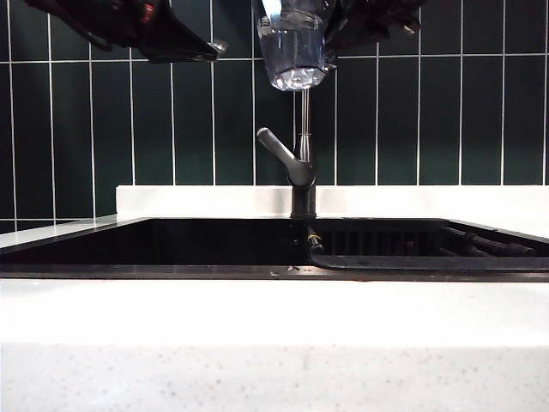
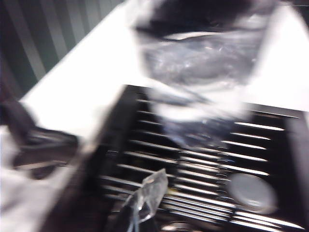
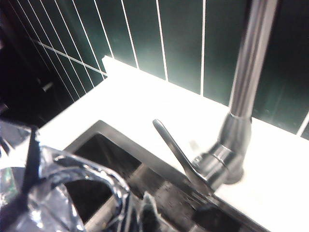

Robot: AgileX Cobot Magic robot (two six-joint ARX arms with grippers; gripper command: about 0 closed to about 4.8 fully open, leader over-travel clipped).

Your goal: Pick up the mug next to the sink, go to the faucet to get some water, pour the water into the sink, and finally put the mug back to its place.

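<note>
The clear mug (image 1: 292, 53) hangs high in front of the faucet (image 1: 302, 176), upright, with my right gripper (image 1: 343, 34) shut on it from the right. In the right wrist view the mug (image 3: 58, 193) sits between the fingers of the right gripper (image 3: 89, 186), just in front of the faucet's steel pipe (image 3: 251, 63) and lever (image 3: 178, 154). My left gripper (image 1: 212, 47) is up at the left of the mug, shut and empty; its closed tips (image 2: 145, 200) hover over the black sink (image 1: 154, 245). The left wrist view is blurred and shows the mug (image 2: 203, 53). I see no stream of water.
The slatted rack (image 1: 412, 240) fills the sink's right half, and a round drain (image 2: 251, 193) lies in it. White counter (image 1: 274, 318) runs along the front, with a white ledge and dark green tiled wall (image 1: 463, 112) behind.
</note>
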